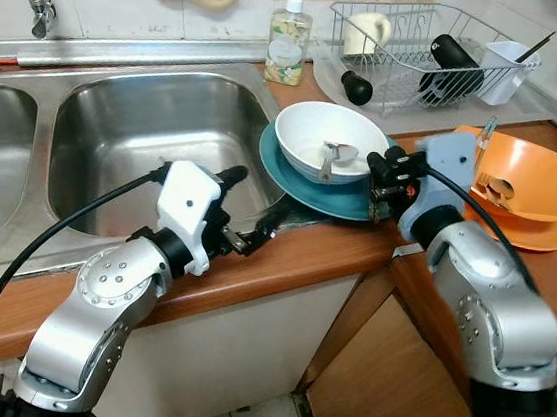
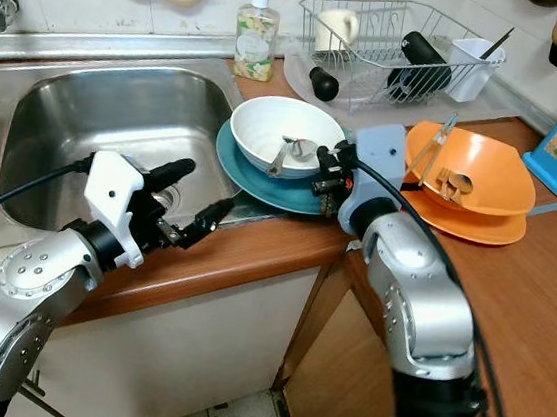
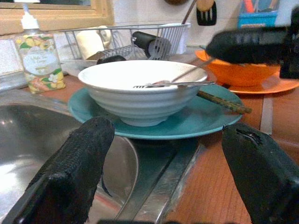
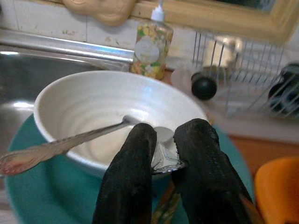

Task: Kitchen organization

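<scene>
Wooden counter (image 1: pixel 334 250), steel sink (image 1: pixel 136 132) behind. Left gripper (image 1: pixel 248 210) fingers spread wide, empty, at counter edge just before teal plate (image 1: pixel 301 186). Ribbed white bowl (image 1: pixel 317 132) sits on plate. Right wrist view: right gripper (image 4: pixel 163 140) fingers pinch spoon (image 4: pixel 159 158) at bowl rim. Beyond: orange bowl (image 1: pixel 529 177), wire dish rack (image 1: pixel 417 48), soap bottle (image 1: pixel 288 44).

White bowl (image 3: pixel 140 93) holding spoon (image 3: pixel 175 84) on teal plate (image 3: pixel 196 122) | left gripper (image 3: pixel 163 172) fingers spread before it | sink (image 3: pixel 42 144) beside

White bowl (image 1: pixel 329 142) holding spoons (image 1: pixel 337 156), on teal plate (image 1: pixel 306 187) beside sink (image 1: pixel 145 143)
</scene>
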Robot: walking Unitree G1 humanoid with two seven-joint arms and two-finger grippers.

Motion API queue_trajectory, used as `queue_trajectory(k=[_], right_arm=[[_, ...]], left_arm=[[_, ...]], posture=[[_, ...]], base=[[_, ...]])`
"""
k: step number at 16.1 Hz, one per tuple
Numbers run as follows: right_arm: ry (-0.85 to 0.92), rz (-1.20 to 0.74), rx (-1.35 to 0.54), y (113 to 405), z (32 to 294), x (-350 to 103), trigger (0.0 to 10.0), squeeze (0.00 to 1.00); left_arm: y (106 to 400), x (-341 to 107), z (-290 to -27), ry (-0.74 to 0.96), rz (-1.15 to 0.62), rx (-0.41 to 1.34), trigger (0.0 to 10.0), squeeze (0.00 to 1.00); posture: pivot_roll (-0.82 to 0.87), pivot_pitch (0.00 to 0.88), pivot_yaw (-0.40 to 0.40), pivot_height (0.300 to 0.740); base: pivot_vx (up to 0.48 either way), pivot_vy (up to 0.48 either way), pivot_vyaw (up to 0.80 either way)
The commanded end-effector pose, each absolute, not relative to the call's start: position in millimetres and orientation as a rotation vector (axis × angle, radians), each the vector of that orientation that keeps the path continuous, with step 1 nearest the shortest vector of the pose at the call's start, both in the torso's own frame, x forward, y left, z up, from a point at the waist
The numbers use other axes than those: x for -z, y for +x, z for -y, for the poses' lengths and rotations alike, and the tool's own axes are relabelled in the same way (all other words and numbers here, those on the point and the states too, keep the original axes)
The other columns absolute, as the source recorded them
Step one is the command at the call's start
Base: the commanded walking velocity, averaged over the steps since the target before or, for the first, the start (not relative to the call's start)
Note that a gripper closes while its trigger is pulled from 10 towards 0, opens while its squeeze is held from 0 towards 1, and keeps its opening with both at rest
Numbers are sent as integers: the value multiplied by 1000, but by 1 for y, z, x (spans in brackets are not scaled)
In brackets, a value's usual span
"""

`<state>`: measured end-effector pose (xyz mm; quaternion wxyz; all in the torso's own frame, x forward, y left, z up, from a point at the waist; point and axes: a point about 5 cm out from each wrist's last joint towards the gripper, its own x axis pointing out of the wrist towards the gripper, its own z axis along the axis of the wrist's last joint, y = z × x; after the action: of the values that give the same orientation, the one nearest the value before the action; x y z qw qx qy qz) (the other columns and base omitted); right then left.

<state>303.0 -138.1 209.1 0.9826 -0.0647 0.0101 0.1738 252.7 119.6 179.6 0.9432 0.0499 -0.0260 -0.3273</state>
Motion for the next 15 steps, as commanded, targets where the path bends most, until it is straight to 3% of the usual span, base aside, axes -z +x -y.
queue_trajectory(k=[1,5,11,12,15], right_arm=[[-178,-8,-362,303,137,-215,0,0],[-300,95,-357,305,136,-229,0,0],[-119,254,-372,302,129,-253,0,0],[-36,262,-435,299,124,-257,0,0],[-6,246,-550,293,114,-260,0,0]], left_arm=[[251,-184,-116,128,61,690,10000,0],[252,-184,-115,209,47,707,10000,0],[266,-205,-116,229,166,642,10000,0],[268,-211,-114,239,203,651,10000,0],[276,-217,-114,348,255,637,10000,0]], posture=[[-54,0,-19,740],[-53,0,-20,740],[-52,0,-12,740],[-52,0,-12,740],[-52,0,-12,740]], base=[[0,0,0],[0,0,0],[0,0,0],[0,0,0],[0,0,0]])
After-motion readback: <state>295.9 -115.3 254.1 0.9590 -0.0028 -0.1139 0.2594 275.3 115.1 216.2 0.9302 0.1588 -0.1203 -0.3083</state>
